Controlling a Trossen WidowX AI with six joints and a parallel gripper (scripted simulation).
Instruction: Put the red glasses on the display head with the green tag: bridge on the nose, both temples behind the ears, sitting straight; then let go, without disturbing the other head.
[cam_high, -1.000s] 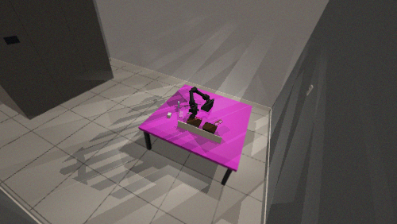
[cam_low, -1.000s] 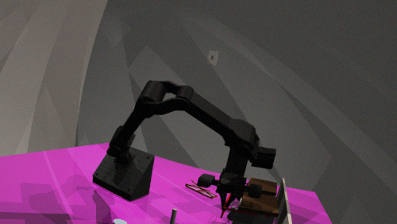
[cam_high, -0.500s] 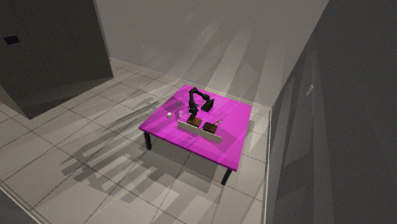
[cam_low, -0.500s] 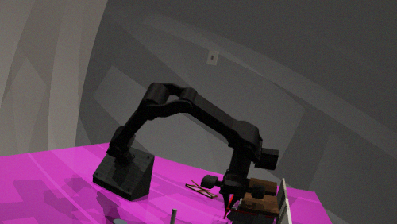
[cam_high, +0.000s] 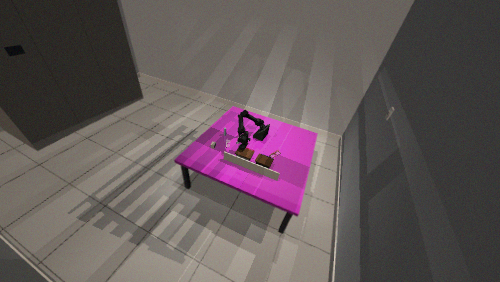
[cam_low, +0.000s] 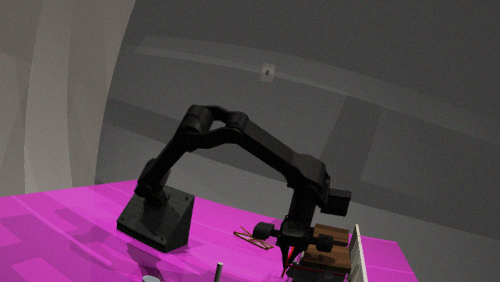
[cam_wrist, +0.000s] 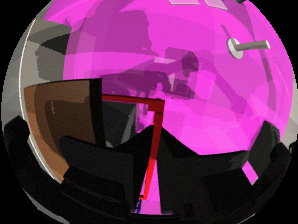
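Observation:
My gripper (cam_high: 242, 148) (cam_low: 284, 274) (cam_wrist: 154, 129) points down and is shut on the red glasses (cam_low: 291, 252) (cam_wrist: 132, 99). In the wrist view one red bar runs left to a brown block with a black edge; another comes down between the fingers. Two brown blocks (cam_high: 245, 153) (cam_high: 264, 160) (cam_wrist: 70, 115), perhaps the display heads, stand side by side; the gripper is close beside the left one in the top view. Whether the glasses touch it, and where nose and ears are, I cannot tell. I can make out no green tag on either block.
A long pale board (cam_high: 251, 166) (cam_low: 358, 257) stands along the blocks. A second, orange-brown frame (cam_high: 276, 152) (cam_low: 254, 240) lies near the other block. A rod on a round foot (cam_wrist: 235, 48) and a thin post with a pale grey top (cam_high: 225, 132) stand on the magenta table (cam_high: 295, 145).

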